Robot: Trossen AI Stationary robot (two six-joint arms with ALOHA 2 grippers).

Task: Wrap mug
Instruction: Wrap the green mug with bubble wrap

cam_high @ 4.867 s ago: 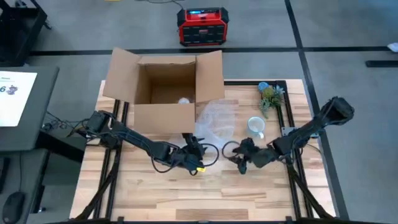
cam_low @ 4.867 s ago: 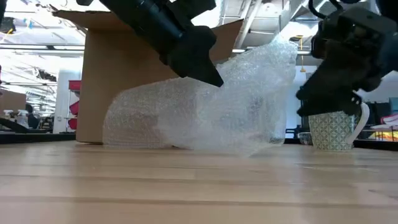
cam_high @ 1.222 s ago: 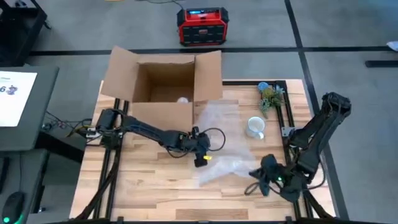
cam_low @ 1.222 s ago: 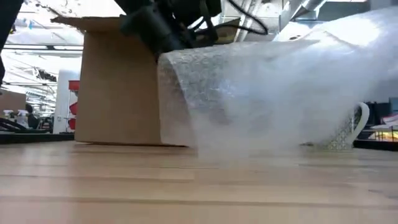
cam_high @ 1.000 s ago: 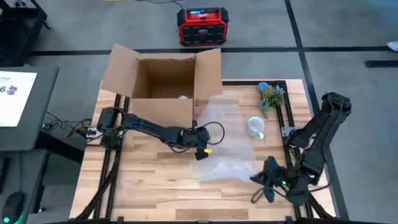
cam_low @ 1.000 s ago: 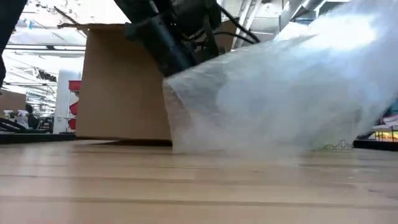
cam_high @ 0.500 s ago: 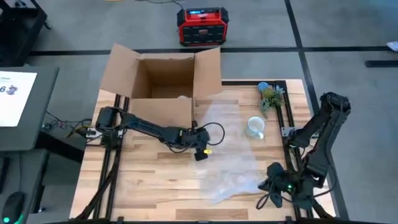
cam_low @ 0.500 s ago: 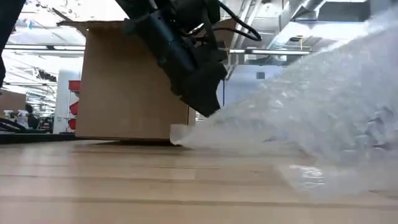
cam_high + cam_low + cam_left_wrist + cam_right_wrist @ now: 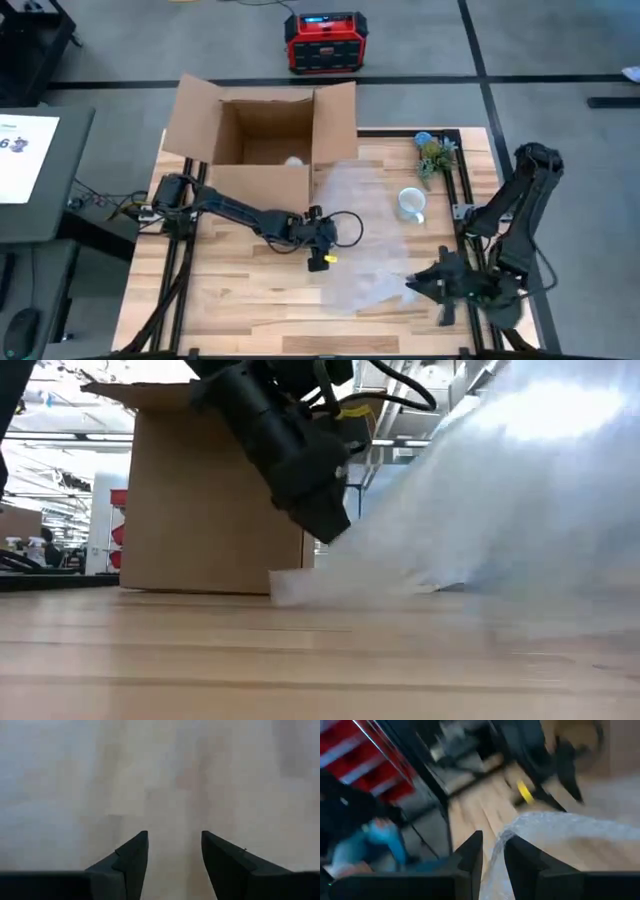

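A clear bubble wrap sheet lies spread over the middle of the table, from the box toward the near edge. The white patterned mug stands on the table at the sheet's right edge, with no gripper on it. My left gripper hangs open, pointing down, at the sheet's left edge. My right gripper is at the near right, shut on the sheet. In the low view the sheet rises from the table up toward the right and hides the mug. My left gripper stands open right over the wrap's left edge; I cannot tell whether it touches it. My right gripper pinches the wrap's near right edge between its two fingers, coming level from the table's right. That edge is lifted off the table, and the sheet's far and left parts lie on the wood.
An open cardboard box stands at the far left of the table with a small white thing inside. A small green plant sits at the far right corner. A red device stands on the floor beyond the table.
My right gripper has drawn the wrap toward the near right corner, then come back a little toward the table's middle. The sheet has spread out over the table. My left gripper has shifted slightly toward the near edge, staying at the sheet's left edge.
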